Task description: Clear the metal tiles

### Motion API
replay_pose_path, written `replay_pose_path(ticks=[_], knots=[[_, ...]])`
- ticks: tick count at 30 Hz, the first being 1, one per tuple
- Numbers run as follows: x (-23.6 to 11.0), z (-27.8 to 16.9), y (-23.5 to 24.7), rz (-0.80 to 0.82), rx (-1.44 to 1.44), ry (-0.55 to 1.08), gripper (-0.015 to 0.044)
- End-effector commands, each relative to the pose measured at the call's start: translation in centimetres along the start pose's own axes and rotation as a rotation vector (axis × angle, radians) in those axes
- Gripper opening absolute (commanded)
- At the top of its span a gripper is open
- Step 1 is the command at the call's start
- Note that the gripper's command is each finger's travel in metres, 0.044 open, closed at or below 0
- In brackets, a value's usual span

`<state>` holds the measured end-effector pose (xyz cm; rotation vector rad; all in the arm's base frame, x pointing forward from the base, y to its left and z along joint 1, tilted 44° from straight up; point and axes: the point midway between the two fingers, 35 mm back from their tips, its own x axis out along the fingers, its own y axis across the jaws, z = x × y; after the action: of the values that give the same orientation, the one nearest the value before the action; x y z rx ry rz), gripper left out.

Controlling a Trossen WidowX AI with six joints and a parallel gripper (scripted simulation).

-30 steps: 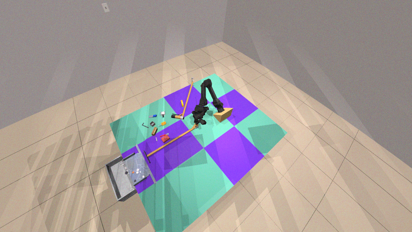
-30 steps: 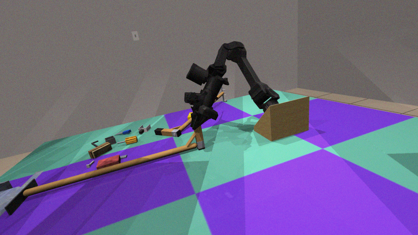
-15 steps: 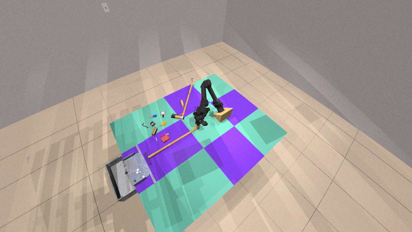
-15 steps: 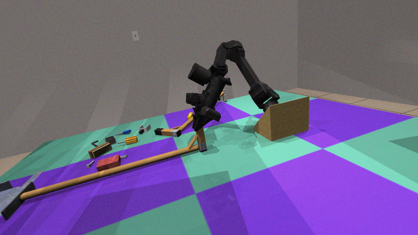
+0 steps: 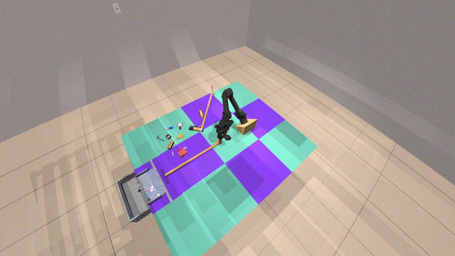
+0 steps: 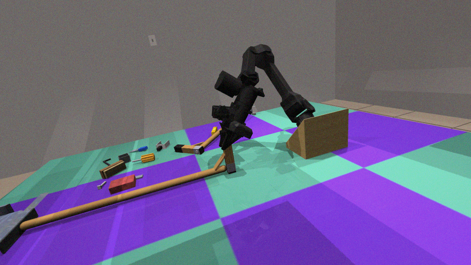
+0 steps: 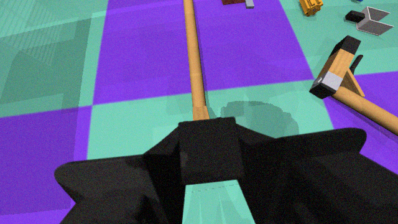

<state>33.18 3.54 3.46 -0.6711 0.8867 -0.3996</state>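
The long scraper lies on the mat, its wooden pole running from my gripper to its dark blade. The blade rests at the near edge of the steel bench plate. Several small tiles lie on the plate. The grey catch box stands at the plate's far end. My gripper points down and is shut on the scraper's upright handle grip.
A second, shorter wooden-poled tool lies just behind the gripper. A wooden wedge stands by the arm's base. A red block and several small hand tools lie beside the scraper's pole.
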Motion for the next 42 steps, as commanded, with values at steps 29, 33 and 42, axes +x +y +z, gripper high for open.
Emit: replay_pose_path(ticks=[29, 33, 42], knots=[[-0.1, 0.5, 3.2, 0.006, -0.005, -0.011, 0.0000], [0.2, 1.0, 3.3, 0.007, -0.006, -0.011, 0.0000], [1.1, 2.2, 3.5, 0.008, -0.008, -0.012, 0.0000]])
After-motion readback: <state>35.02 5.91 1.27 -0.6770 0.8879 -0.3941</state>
